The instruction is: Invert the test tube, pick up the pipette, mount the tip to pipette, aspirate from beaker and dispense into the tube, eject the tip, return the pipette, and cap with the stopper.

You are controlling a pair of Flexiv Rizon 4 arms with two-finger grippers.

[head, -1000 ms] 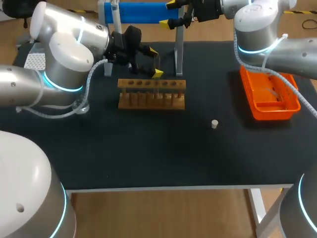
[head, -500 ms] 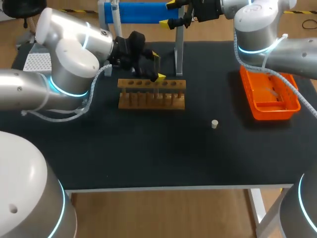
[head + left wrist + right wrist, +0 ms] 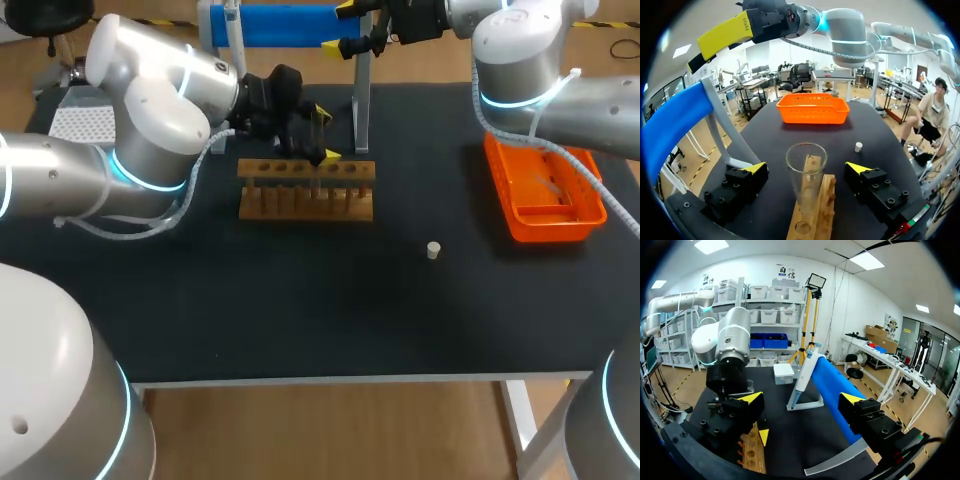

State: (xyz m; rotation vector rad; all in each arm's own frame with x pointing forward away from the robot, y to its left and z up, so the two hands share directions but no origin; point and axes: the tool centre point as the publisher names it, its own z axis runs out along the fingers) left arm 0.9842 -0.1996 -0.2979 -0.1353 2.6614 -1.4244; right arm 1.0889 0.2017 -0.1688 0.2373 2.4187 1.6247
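Test tube [image 3: 806, 180] is seen ungripped between the left gripper [image 3: 806, 167]'s spread fingers; if closed skewed, it could be cracked against rack [image 3: 827, 199].

Nothing legible from here: no lettering or numbers show on the test tube [image 3: 805, 175], the wooden rack [image 3: 306, 188] holding it, or anything near it.

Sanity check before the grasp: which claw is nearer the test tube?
Left. The left claw straddles the test tube in the rack, open, not touching. The right claw hangs at the table's back by the blue stand.
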